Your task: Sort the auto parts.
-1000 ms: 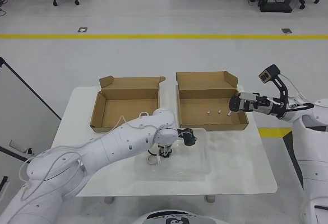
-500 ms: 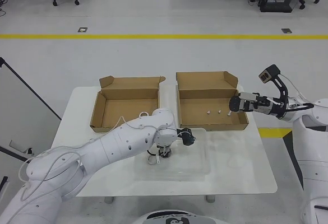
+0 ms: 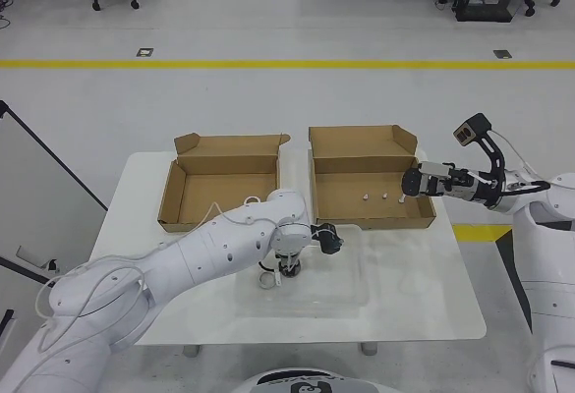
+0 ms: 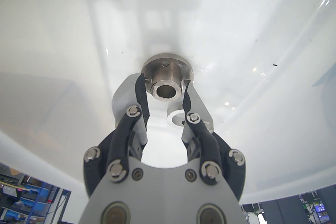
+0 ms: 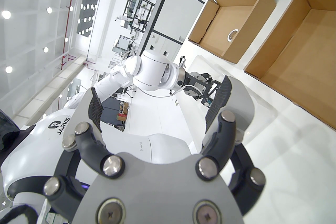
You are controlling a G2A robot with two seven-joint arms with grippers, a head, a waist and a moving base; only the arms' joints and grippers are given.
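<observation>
left gripper part open around flanged bushing, half hiding a ring; right gripper spread

Floor: pale grey, glossy, around the white table.
Yellow line: painted on the floor beyond the table.
Cabinet: white, dark-framed, beside the table's left end.
Ceiling lights: round, in rows.

Flanged steel bushing between left hand's open fingers

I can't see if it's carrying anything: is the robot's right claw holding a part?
No, the right gripper is open, with nothing between its fingers.
</observation>
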